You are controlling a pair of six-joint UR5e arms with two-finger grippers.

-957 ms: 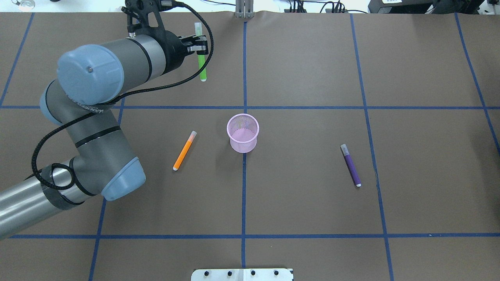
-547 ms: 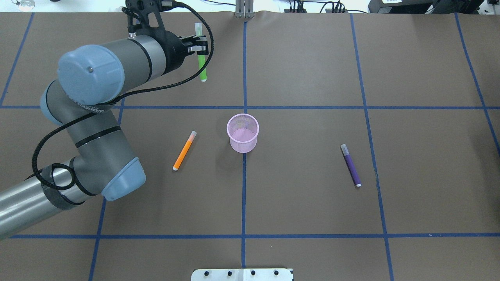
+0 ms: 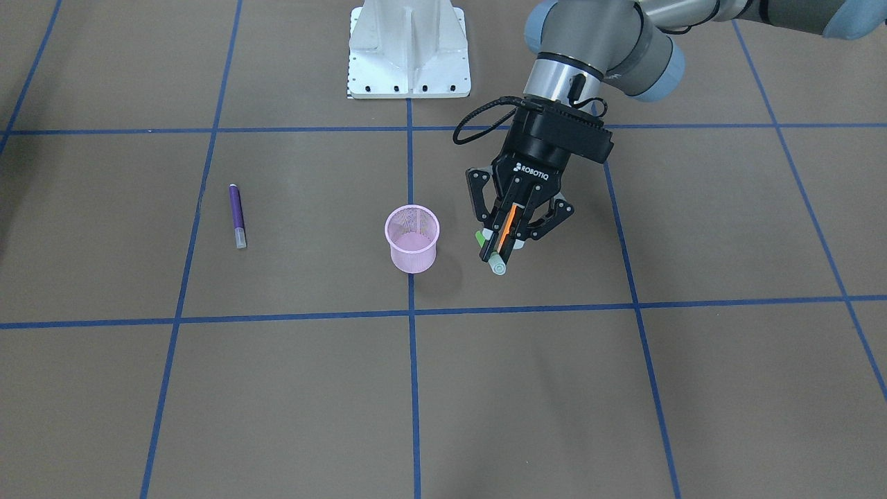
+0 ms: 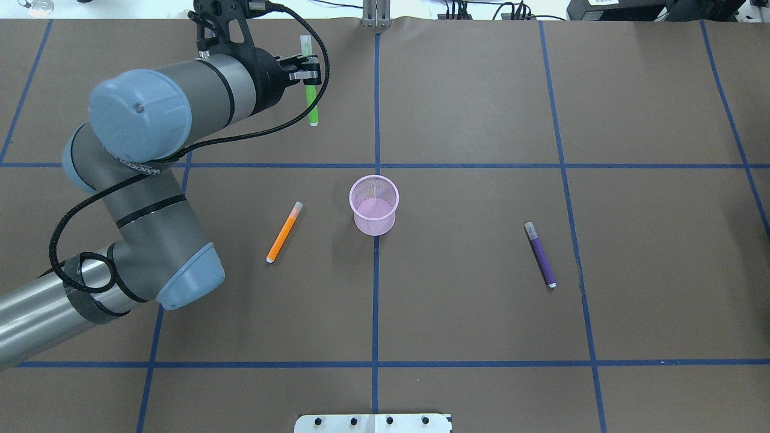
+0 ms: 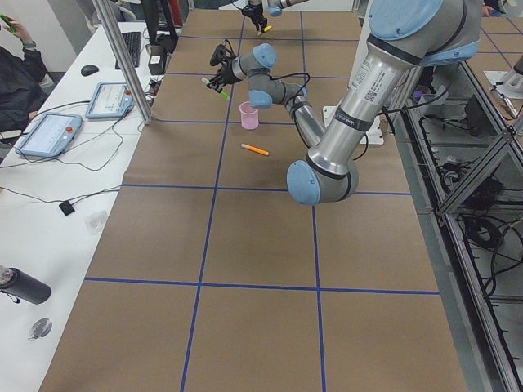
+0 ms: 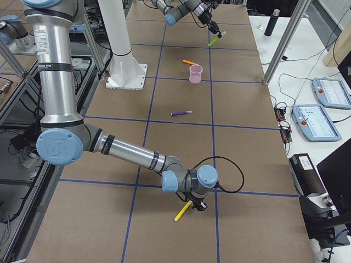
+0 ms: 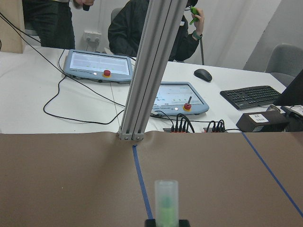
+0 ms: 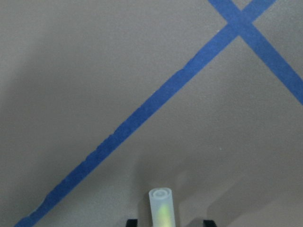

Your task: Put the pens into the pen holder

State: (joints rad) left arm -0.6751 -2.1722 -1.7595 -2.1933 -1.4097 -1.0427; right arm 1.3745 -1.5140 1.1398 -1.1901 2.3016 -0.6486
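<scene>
The pink mesh pen holder (image 4: 373, 204) stands upright at the table's middle. My left gripper (image 4: 308, 75) is shut on a green pen (image 4: 311, 102) and holds it above the far left of the table; its pale cap shows in the left wrist view (image 7: 166, 201). An orange pen (image 4: 284, 232) lies left of the holder and a purple pen (image 4: 540, 254) lies to its right. My right gripper (image 6: 198, 205) is low over a yellow pen (image 6: 183, 211) far out on the robot's right. In the right wrist view its finger tips stand apart on either side of that pen (image 8: 161, 208).
The white robot base (image 4: 373, 423) sits at the near edge. A metal post (image 7: 142, 71) stands at the far edge, with tablets, cables and operators beyond it. Blue tape lines cross the brown table cover.
</scene>
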